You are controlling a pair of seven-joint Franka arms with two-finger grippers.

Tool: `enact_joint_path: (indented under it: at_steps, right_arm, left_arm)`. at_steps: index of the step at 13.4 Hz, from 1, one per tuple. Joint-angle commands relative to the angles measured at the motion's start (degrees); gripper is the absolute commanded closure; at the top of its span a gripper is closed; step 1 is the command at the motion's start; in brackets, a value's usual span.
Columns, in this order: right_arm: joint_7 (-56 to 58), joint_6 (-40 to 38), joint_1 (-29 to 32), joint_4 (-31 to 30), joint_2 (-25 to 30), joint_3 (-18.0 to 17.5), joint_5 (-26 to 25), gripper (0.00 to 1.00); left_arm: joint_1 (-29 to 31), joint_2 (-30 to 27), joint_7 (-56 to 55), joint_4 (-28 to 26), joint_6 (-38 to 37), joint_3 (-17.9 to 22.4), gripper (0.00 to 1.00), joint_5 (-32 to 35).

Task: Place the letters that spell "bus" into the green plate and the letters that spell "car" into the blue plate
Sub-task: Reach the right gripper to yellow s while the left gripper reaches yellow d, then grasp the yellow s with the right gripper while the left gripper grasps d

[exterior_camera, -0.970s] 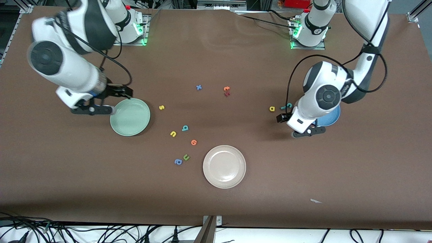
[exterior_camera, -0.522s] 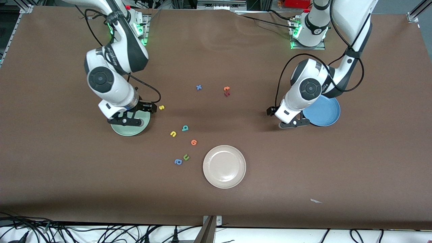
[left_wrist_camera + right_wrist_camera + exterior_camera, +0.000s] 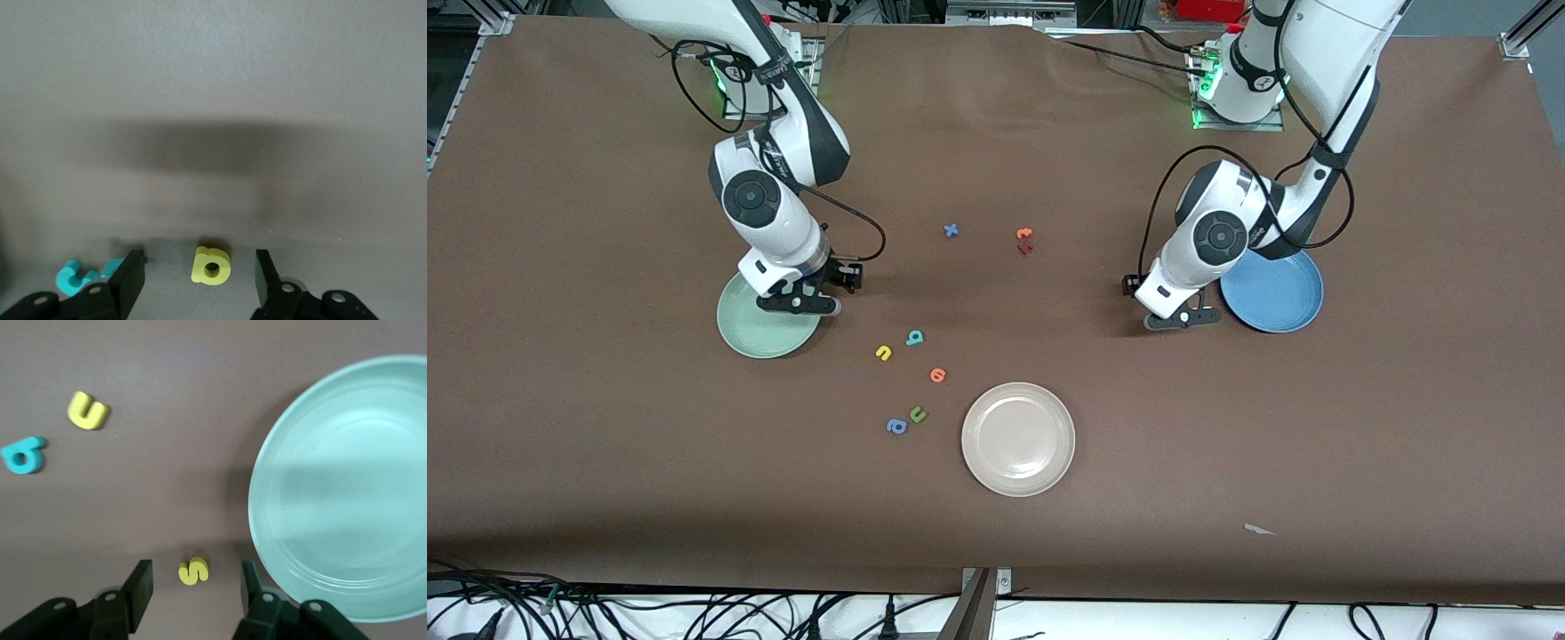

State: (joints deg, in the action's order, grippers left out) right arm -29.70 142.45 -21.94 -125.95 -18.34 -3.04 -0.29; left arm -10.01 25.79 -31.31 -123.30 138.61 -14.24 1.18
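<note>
My left gripper is low over the table beside the blue plate. Its open fingers straddle the yellow "a" with a gap on each side. A teal "c" lies just outside one finger. In the front view the left gripper hides both letters. My right gripper stands open around the yellow "s", right beside the green plate. The yellow "u" and teal "b" lie nearer the front camera, toward the table's middle.
An orange letter, an olive "u" and a blue rounded letter lie near the cream plate. A blue "x" and orange and dark red letters lie nearer the bases. A paper scrap sits near the front edge.
The right gripper crossed over the green plate and came down around the "s". The left gripper moved from the blue plate's edge onto the "a". Both sets of fingers have narrowed.
</note>
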Motion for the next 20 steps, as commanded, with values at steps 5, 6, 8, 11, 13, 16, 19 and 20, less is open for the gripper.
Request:
enact_joint_path:
  at_steps: [5,6,8,11,13,16,19,20]
  right_arm:
    - [-4.3,6.6,-2.8,-2.6,-3.9,0.1,0.1,0.39]
    - [-4.2,6.5,-2.8,-2.6,-3.9,0.1,0.1,0.39]
    - [-4.2,6.4,-2.8,-2.6,-4.3,0.2,0.1,0.39]
    - [-4.2,6.5,-2.8,-2.5,-5.2,0.2,0.1,0.42]
    - [-4.2,6.5,-2.8,-2.5,-5.3,0.2,0.1,0.42]
    - [-4.2,6.4,-2.8,-2.5,-5.5,0.2,0.1,0.54]
    - [-4.2,6.4,-2.8,-2.4,-5.6,0.2,-0.1,0.79]
    - [-4.1,6.4,-2.8,-2.4,-6.0,0.2,-0.1,0.8]
  left_arm:
    - [-0.5,1.0,-0.4,-0.5,0.5,0.3,0.45,-1.5]
    - [-0.5,1.0,-0.4,-0.5,0.4,0.3,0.45,-1.6]
    - [-0.5,1.0,-1.0,-0.5,0.3,-0.1,0.45,-1.6]
    - [-0.6,1.0,-1.3,-0.5,0.2,-0.1,0.45,-1.6]
    - [-0.7,1.0,-1.9,-0.5,0.1,-0.4,0.45,-1.6]
    - [-0.4,1.0,-1.9,-0.5,-0.6,-1.3,0.45,-1.6]
    - [-0.2,1.0,-1.8,-0.4,-0.7,-1.3,0.5,-1.6]
    - [0.0,1.0,-1.8,-0.3,-0.7,-1.3,0.5,-1.6]
